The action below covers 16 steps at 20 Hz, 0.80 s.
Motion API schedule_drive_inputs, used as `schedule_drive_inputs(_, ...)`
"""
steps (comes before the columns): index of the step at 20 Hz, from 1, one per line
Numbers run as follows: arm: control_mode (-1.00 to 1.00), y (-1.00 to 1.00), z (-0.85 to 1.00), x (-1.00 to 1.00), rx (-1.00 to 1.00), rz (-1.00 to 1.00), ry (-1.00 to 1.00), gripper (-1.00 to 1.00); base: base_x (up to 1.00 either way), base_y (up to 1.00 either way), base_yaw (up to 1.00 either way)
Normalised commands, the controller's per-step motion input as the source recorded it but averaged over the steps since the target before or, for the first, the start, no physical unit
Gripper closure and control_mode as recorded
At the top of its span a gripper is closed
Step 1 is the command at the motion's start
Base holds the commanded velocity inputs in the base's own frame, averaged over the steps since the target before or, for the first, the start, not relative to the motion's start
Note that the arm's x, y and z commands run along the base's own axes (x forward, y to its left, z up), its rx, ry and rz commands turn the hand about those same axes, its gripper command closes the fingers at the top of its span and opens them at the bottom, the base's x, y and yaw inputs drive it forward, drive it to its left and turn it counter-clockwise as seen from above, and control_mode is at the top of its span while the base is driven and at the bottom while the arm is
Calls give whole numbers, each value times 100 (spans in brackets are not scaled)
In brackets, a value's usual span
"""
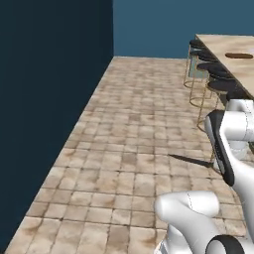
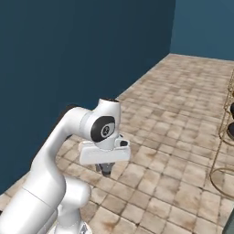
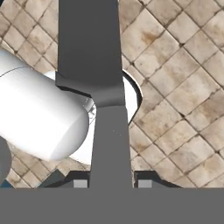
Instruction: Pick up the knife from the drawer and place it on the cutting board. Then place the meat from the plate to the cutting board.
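A tiled floor (image 1: 124, 149) spreads under blue walls, where the tool (image 3: 111, 177) pinches the knife (image 3: 98, 78) by its handle, blade outward, carrying it toward the far surface's (image 1: 218, 47) cutting board (image 1: 239, 55).

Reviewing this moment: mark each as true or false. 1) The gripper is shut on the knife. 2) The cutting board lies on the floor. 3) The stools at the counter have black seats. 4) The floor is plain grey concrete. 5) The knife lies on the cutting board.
1) True: the gripper is shut on the knife, which runs up from between its finger tips in the hand view.
2) False: the cutting board lies on the counter.
3) True: the stools have black seats on thin golden frames.
4) False: the floor is beige-brown tile.
5) False: the knife is in the gripper, over the floor, away from the board.
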Motion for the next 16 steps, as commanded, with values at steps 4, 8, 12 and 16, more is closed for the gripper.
schedule_drive_inputs(4,100,0,0,0,0,0,0,100,87,65,-37)
schedule_drive_inputs(8,100,0,0,0,0,0,0,100,92,42,-36)
schedule_drive_inputs(12,100,0,0,0,0,0,0,100,94,31,-35)
schedule_drive_inputs(16,100,0,0,0,0,0,0,100,92,27,-35)
